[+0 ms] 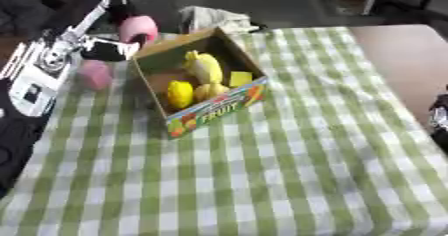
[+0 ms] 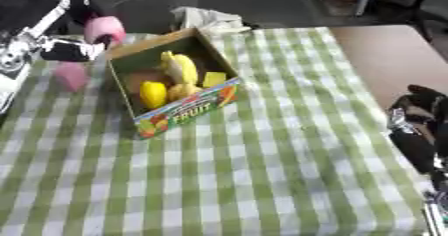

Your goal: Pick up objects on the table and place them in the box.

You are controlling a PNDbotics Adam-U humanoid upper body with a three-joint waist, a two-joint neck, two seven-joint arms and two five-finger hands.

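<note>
Two hands: one at each side of the frame.
Left hand (image 1: 122,27): upper left, fingers curled round a pink round object (image 1: 138,29), held just beyond the box's far left corner.
Right hand (image 2: 420,112): right edge, beside the table; finger state cannot be told.
Box (image 1: 219,104): upper centre-left on the green checked tablecloth (image 1: 289,170), open, printed front wall.
Inside box: yellow fruits (image 1: 203,69) and a yellow block (image 1: 240,78).
Pink cup-like object (image 1: 95,74): on the cloth, just left of the box.
</note>
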